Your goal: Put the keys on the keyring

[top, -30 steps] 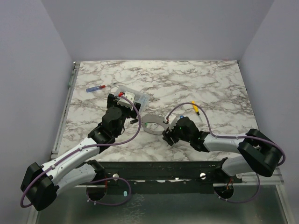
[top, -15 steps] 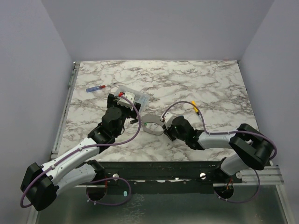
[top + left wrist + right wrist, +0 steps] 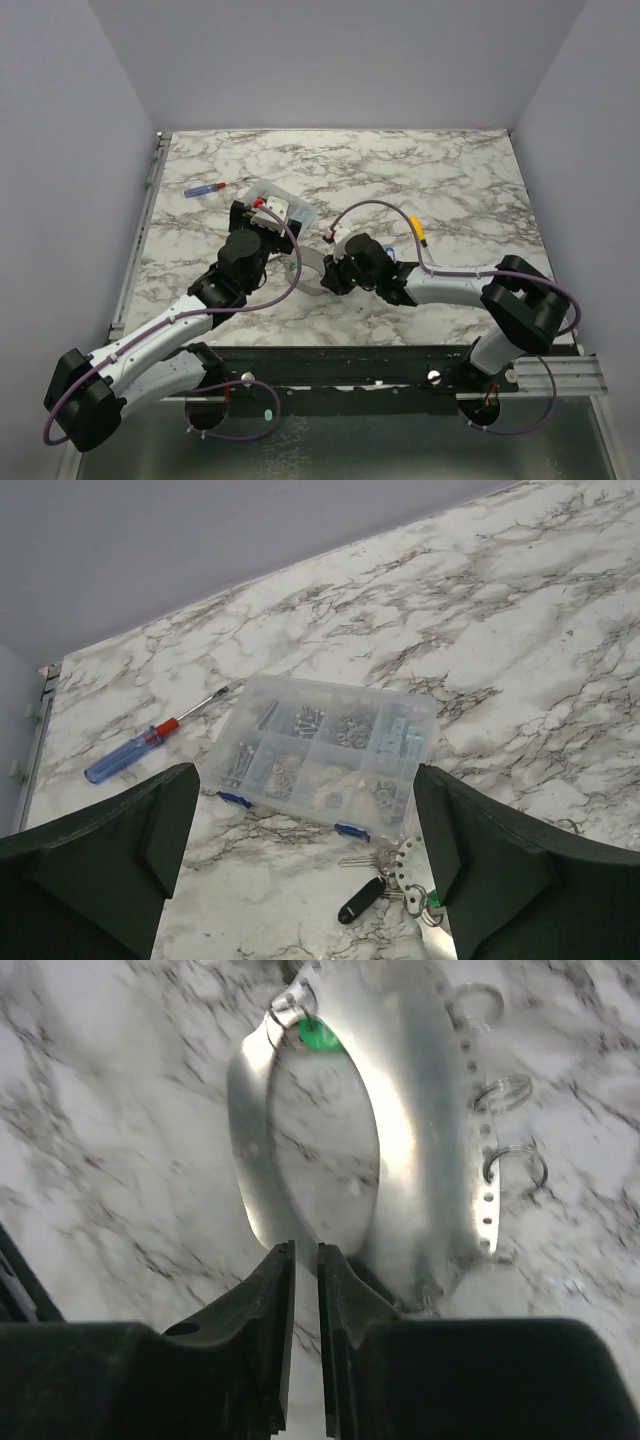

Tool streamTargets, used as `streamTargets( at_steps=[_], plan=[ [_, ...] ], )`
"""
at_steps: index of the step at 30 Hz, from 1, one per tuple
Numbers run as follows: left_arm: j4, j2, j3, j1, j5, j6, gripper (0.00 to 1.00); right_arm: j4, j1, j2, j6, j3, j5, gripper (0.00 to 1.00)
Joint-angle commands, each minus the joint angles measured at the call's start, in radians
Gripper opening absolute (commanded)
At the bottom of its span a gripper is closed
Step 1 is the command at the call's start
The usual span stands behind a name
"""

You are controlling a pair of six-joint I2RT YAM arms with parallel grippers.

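Note:
The keyring (image 3: 312, 268) is a broad silver band with a row of holes, lying on the marble between the two grippers. In the right wrist view the band (image 3: 430, 1140) carries small split rings (image 3: 515, 1170) and a green tag (image 3: 318, 1035). My right gripper (image 3: 302, 1250) is almost shut, its tips empty at the band's near rim; it shows in the top view (image 3: 332, 272). In the left wrist view a silver key (image 3: 365, 860), a black fob (image 3: 360, 900) and the green tag (image 3: 432, 895) hang on the band (image 3: 402, 852). My left gripper (image 3: 305, 772) is wide open and empty above them. A yellow-handled screwdriver (image 3: 416, 226) lies apart.
A clear plastic compartment box (image 3: 320, 750) of small hardware sits just beyond the keys, under my left gripper (image 3: 265, 212) in the top view. A red-and-blue-handled screwdriver (image 3: 210, 188) lies at the far left. Purple cables loop over both arms.
My right gripper has moved left across the table to the band, and the band has shifted a little left toward my left arm. My left arm has not moved.

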Motion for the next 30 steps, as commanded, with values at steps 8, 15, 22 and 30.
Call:
streamTargets(
  at_steps=[8,15,22,30],
  plan=[
    [-0.011,-0.019,0.029,-0.006,0.016,0.006,0.96,-0.093,0.016,0.038,-0.005,0.158,-0.099,0.46],
    [-0.011,-0.024,0.029,-0.006,0.013,0.006,0.96,-0.155,0.021,-0.074,-0.273,0.061,-0.094,0.52],
    [-0.011,-0.023,0.03,-0.005,0.015,0.005,0.96,-0.082,0.087,-0.105,-0.517,-0.078,-0.067,0.52],
    [-0.011,-0.023,0.029,-0.007,0.013,0.005,0.96,0.169,0.115,-0.075,-0.63,-0.203,0.037,0.51]
  ],
)
